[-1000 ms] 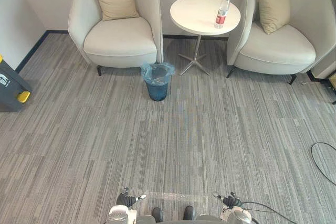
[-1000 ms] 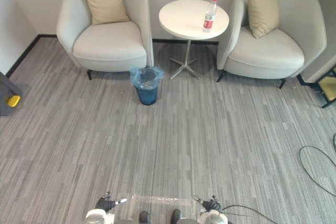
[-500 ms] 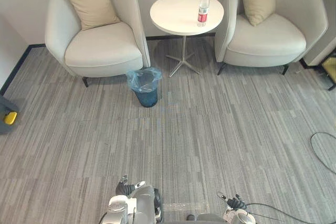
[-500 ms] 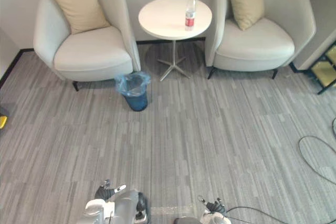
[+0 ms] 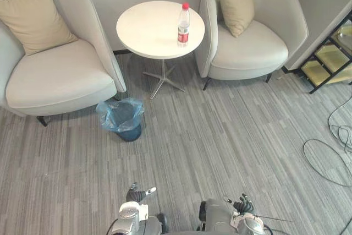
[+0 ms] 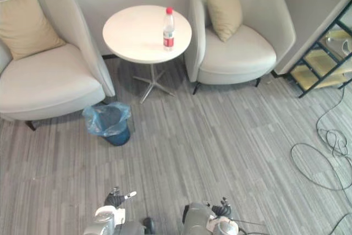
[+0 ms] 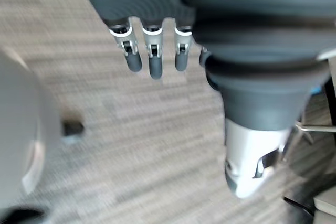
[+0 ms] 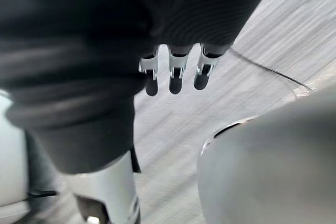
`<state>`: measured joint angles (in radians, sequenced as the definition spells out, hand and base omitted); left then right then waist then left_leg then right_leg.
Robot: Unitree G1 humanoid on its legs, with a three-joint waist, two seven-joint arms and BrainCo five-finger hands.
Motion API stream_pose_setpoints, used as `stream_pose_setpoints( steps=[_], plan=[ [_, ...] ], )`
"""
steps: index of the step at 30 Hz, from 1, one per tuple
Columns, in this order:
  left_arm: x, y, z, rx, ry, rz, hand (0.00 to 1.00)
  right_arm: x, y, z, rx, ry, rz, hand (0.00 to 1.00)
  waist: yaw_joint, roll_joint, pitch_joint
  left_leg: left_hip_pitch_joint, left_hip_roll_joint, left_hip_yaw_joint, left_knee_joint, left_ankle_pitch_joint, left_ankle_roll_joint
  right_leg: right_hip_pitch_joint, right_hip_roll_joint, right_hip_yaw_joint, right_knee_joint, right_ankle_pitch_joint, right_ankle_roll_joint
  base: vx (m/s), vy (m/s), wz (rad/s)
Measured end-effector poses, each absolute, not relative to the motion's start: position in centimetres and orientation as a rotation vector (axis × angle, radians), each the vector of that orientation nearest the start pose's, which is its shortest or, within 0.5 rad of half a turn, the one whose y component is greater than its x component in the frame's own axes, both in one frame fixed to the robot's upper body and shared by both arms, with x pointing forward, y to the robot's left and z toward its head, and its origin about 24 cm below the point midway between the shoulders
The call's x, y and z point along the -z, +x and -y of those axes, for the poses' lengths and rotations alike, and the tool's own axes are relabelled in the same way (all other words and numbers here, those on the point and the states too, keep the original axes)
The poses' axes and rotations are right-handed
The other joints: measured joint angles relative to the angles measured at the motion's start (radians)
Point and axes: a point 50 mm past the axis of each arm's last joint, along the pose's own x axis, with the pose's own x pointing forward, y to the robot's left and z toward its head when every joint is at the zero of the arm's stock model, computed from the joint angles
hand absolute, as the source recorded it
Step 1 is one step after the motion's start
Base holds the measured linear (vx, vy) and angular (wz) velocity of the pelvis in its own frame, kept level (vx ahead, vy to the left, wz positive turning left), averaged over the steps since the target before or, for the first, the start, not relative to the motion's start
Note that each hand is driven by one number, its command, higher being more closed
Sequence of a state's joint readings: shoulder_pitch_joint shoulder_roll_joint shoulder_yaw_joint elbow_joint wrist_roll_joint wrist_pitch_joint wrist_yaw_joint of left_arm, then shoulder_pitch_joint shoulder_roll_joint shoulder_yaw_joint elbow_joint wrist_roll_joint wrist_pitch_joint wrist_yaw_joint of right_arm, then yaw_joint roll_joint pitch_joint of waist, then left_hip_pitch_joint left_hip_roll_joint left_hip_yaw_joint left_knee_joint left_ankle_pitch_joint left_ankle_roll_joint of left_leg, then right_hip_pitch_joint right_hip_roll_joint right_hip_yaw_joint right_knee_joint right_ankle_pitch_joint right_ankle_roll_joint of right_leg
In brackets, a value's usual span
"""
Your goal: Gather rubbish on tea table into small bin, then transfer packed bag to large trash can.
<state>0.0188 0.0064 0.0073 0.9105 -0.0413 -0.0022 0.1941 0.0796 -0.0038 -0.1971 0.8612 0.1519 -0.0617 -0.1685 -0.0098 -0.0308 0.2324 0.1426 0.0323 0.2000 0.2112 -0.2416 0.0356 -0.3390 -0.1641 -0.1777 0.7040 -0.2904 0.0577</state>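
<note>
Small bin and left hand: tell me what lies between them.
Bare grey carpet, nothing else, lies between the left hand and the blue-bagged small bin, as the left eye view shows.

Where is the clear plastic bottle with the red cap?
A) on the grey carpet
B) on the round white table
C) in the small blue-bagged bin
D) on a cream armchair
B: the clear plastic bottle with the red cap stands upright on the round white table.

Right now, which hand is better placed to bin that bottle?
Probably left. The left hand and right hand are both empty, the bottle stands about straight ahead, but the small bin sits leftward.
</note>
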Motion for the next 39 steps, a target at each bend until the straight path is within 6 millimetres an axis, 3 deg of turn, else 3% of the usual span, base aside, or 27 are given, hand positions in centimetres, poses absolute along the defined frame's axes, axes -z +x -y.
stream_pose_setpoints(
  steps=[1, 2, 3, 4, 5, 7, 9, 11, 12, 13, 15, 16, 17, 18, 19, 20, 23, 25, 27, 29, 30, 32, 34, 36, 37, 38, 39],
  plan=[
    [14.3, 14.5, -16.2, -0.208, 0.059, -0.936, 0.00, 13.9, 13.4, 19.3, 0.431, 0.134, -0.869, 0.00, -0.007, -0.003, -0.002, 0.019, 0.015, -0.020, -0.003, -0.021, -0.035, -0.017, 0.020, 0.019, -0.157, 0.084, -0.006, 0.31, -0.216, 0.41],
    [14.3, 14.5, -16.2, -0.208, 0.060, -0.937, 0.00, 13.9, 13.4, 19.2, 0.427, 0.131, -0.872, 0.00, -0.008, -0.009, -0.006, 0.023, 0.012, -0.027, -0.003, -0.029, -0.050, -0.013, 0.022, 0.029, -0.211, 0.130, -0.012, 0.43, -0.302, 0.49],
    [14.4, 14.3, -16.4, -0.205, 0.073, -0.944, 0.00, 14.0, 13.3, 19.0, 0.424, 0.138, -0.878, 0.00, -0.010, -0.030, -0.009, 0.043, -0.003, -0.061, -0.008, -0.059, -0.097, -0.016, 0.015, 0.050, -0.267, 0.233, -0.039, 0.39, -0.275, 0.23],
    [14.6, 14.2, -15.5, -0.184, 0.060, -0.960, 0.00, 13.8, 14.1, 19.7, 0.418, 0.098, -0.866, 0.00, -0.005, 0.034, -0.017, 0.058, 0.046, -0.087, -0.024, -0.060, -0.112, -0.026, 0.050, 0.028, -0.211, 0.203, -0.058, 0.55, -0.383, 0.28],
    [14.7, 14.0, -14.7, -0.176, 0.042, -0.969, 0.00, 13.7, 14.1, 20.2, 0.419, 0.076, -0.862, 0.00, -0.015, 0.057, -0.027, 0.058, 0.062, -0.111, -0.005, -0.059, -0.115, -0.024, 0.058, 0.013, -0.186, 0.129, -0.064, 0.35, -0.248, 0.09],
    [14.8, 13.8, -14.4, -0.186, 0.022, -0.979, 0.00, 13.6, 14.1, 20.5, 0.429, 0.074, -0.858, 0.00, -0.017, 0.080, -0.033, 0.019, 0.088, -0.141, 0.086, -0.059, -0.116, -0.002, 0.062, -0.028, -0.178, 0.082, -0.074, 0.29, -0.242, 0.51],
    [14.7, 14.0, -14.6, -0.214, -0.008, -0.971, 0.00, 13.6, 14.1, 20.5, 0.434, 0.073, -0.862, 0.00, -0.031, 0.085, -0.020, -0.121, 0.139, -0.190, 0.402, -0.010, -0.155, 0.080, 0.082, -0.075, -0.212, 0.053, -0.090, 0.37, -0.349, 0.76],
    [14.0, 14.9, -15.3, -0.249, -0.027, -0.910, 0.00, 13.9, 13.3, 20.4, 0.441, 0.074, -0.883, 0.00, 0.007, 0.080, -0.008, -0.274, 0.228, -0.153, 0.752, 0.001, -0.175, 0.231, 0.137, -0.117, -0.305, 0.037, -0.118, 0.37, -0.295, 0.16],
    [14.0, 14.9, -15.3, -0.250, -0.025, -0.909, 0.00, 14.0, 13.3, 20.4, 0.442, 0.075, -0.887, 0.00, 0.012, 0.073, -0.004, -0.294, 0.230, -0.148, 0.768, 0.000, -0.174, 0.256, 0.143, -0.122, -0.320, 0.036, -0.120, 0.31, -0.168, 0.11],
    [13.8, 15.2, -15.3, -0.245, -0.024, -0.892, 0.00, 14.0, 13.2, 20.2, 0.448, 0.079, -0.892, 0.00, 0.011, 0.067, -0.002, -0.363, 0.220, -0.114, 0.746, -0.013, -0.149, 0.335, 0.152, -0.138, -0.392, 0.035, -0.122, 0.30, -0.122, 0.27],
    [13.6, 15.5, -15.2, -0.239, -0.022, -0.880, 0.00, 14.3, 12.8, 20.2, 0.456, 0.079, -0.910, 0.00, 0.012, 0.061, 0.002, -0.393, 0.190, -0.070, 0.642, -0.028, -0.144, 0.382, 0.148, -0.144, -0.437, 0.040, -0.115, 0.30, -0.077, 0.20],
    [13.6, 15.7, -15.1, -0.236, -0.021, -0.879, 0.00, 14.4, 12.9, 20.2, 0.456, 0.076, -0.920, 0.00, 0.013, 0.060, 0.004, -0.409, 0.151, -0.040, 0.511, -0.028, -0.139, 0.418, 0.145, -0.144, -0.473, 0.042, -0.112, 0.39, 0.005, 0.07],
    [13.6, 15.8, -15.1, -0.232, -0.018, -0.876, 0.00, 14.4, 13.1, 20.1, 0.454, 0.075, -0.921, 0.00, 0.016, 0.059, 0.005, -0.420, 0.090, -0.030, 0.321, 0.003, -0.125, 0.448, 0.142, -0.143, -0.511, 0.043, -0.109, 0.33, 0.015, 0.01],
    [13.5, 15.8, -15.1, -0.232, -0.017, -0.875, 0.00, 14.4, 13.0, 20.1, 0.454, 0.074, -0.926, 0.00, 0.019, 0.059, 0.005, -0.420, 0.076, -0.027, 0.250, 0.026, -0.128, 0.455, 0.142, -0.140, -0.521, 0.043, -0.107, 0.28, 0.035, -0.10],
    [13.5, 15.9, -15.1, -0.227, -0.012, -0.871, 0.00, 14.6, 12.9, 20.1, 0.455, 0.069, -0.939, 0.00, 0.022, 0.059, 0.007, -0.418, 0.047, -0.018, 0.130, 0.105, -0.110, 0.472, 0.143, -0.131, -0.541, 0.042, -0.101, 0.40, 0.091, -0.61],
    [13.4, 16.4, -15.6, -0.210, 0.026, -0.862, 0.00, 14.8, 12.9, 19.4, 0.441, 0.079, -0.955, 0.00, 0.063, 0.044, 0.010, -0.364, 0.021, 0.013, 0.026, 0.228, -0.059, 0.500, 0.136, -0.060, -0.583, 0.049, -0.078, 0.48, 0.102, -0.65],
    [13.4, 16.5, -16.4, -0.216, 0.051, -0.872, 0.00, 14.7, 13.5, 18.6, 0.417, 0.091, -0.944, 0.00, 0.049, 0.019, 0.016, -0.356, 0.009, 0.036, 0.061, 0.194, -0.026, 0.513, 0.113, 0.007, -0.600, 0.077, -0.042, 0.40, 0.116, -0.24],
    [13.6, 16.3, -16.7, -0.222, 0.055, -0.881, 0.00, 14.7, 13.5, 18.5, 0.404, 0.083, -0.948, 0.00, 0.050, 0.019, 0.011, -0.340, 0.011, 0.046, 0.104, 0.150, -0.012, 0.493, 0.104, 0.051, -0.505, 0.075, -0.039, 0.36, 0.138, -0.19],
    [13.8, 15.9, -17.0, -0.222, 0.068, -0.904, 0.00, 14.6, 13.7, 18.5, 0.368, 0.042, -0.939, 0.00, 0.047, 0.006, 0.002, -0.268, -0.009, 0.065, 0.076, 0.102, -0.009, 0.364, 0.064, 0.082, -0.161, 0.056, 0.024, 0.36, 0.127, -0.22],
    [14.1, 15.5, -17.0, -0.217, 0.077, -0.925, 0.00, 14.4, 13.9, 18.7, 0.369, 0.038, -0.928, 0.00, 0.028, 0.000, 0.001, -0.206, -0.035, 0.033, 0.037, 0.059, -0.008, 0.281, 0.017, 0.047, 0.070, 0.126, 0.070, 0.37, 0.079, 0.22],
    [14.3, 15.2, -17.2, -0.218, 0.085, -0.939, 0.00, 14.5, 13.8, 18.8, 0.370, 0.039, -0.930, 0.00, 0.017, -0.006, -0.001, -0.162, -0.049, 0.018, 0.031, 0.052, -0.003, 0.251, -0.018, 0.022, 0.178, 0.108, 0.050, 0.37, 0.020, 0.51],
    [14.6, 14.5, -17.3, -0.219, 0.091, -0.968, 0.00, 14.5, 13.6, 19.2, 0.355, -0.004, -0.938, 0.00, 0.008, 0.011, -0.003, -0.062, -0.044, -0.023, -0.010, 0.046, -0.005, 0.217, -0.047, -0.058, 0.223, 0.009, 0.008, 0.37, -0.030, 0.57],
    [14.8, 14.1, -17.1, -0.204, 0.101, -0.979, 0.00, 14.4, 13.6, 19.7, 0.352, -0.016, -0.937, 0.00, 0.006, 0.032, -0.012, -0.031, -0.011, -0.056, -0.021, 0.046, -0.005, 0.174, -0.032, -0.110, 0.121, -0.034, -0.012, 0.33, -0.103, 0.58],
    [14.8, 13.9, -17.0, -0.187, 0.122, -0.981, 0.00, 14.3, 13.8, 19.7, 0.351, -0.016, -0.928, 0.00, -0.002, 0.040, -0.014, -0.016, 0.020, -0.081, -0.025, 0.046, -0.006, 0.122, 0.001, -0.097, -0.041, -0.027, -0.006, 0.34, -0.169, 0.58],
    [14.8, 13.9, -17.1, -0.183, 0.132, -0.981, 0.00, 14.3, 13.9, 19.5, 0.348, -0.011, -0.926, 0.00, -0.005, 0.031, -0.013, 0.000, 0.026, -0.089, -0.028, 0.043, -0.014, 0.108, 0.020, -0.057, -0.175, 0.027, -0.009, 0.35, -0.238, 0.51],
    [14.8, 13.8, -17.3, -0.182, 0.146, -0.980, 0.00, 14.5, 13.6, 19.2, 0.341, -0.007, -0.938, 0.00, -0.007, -0.001, -0.026, 0.017, 0.013, -0.105, -0.027, 0.021, -0.060, 0.120, 0.030, 0.009, -0.363, 0.192, -0.021, 0.37, -0.259, 0.50],
    [14.8, 13.9, -17.4, -0.186, 0.145, -0.984, 0.00, 14.4, 13.7, 19.0, 0.339, 0.005, -0.934, 0.00, -0.009, 0.005, -0.020, 0.028, 0.019, -0.117, -0.026, 0.002, -0.090, 0.123, 0.035, 0.014, -0.346, 0.222, -0.041, 0.29, -0.210, 0.27]
  ],
)
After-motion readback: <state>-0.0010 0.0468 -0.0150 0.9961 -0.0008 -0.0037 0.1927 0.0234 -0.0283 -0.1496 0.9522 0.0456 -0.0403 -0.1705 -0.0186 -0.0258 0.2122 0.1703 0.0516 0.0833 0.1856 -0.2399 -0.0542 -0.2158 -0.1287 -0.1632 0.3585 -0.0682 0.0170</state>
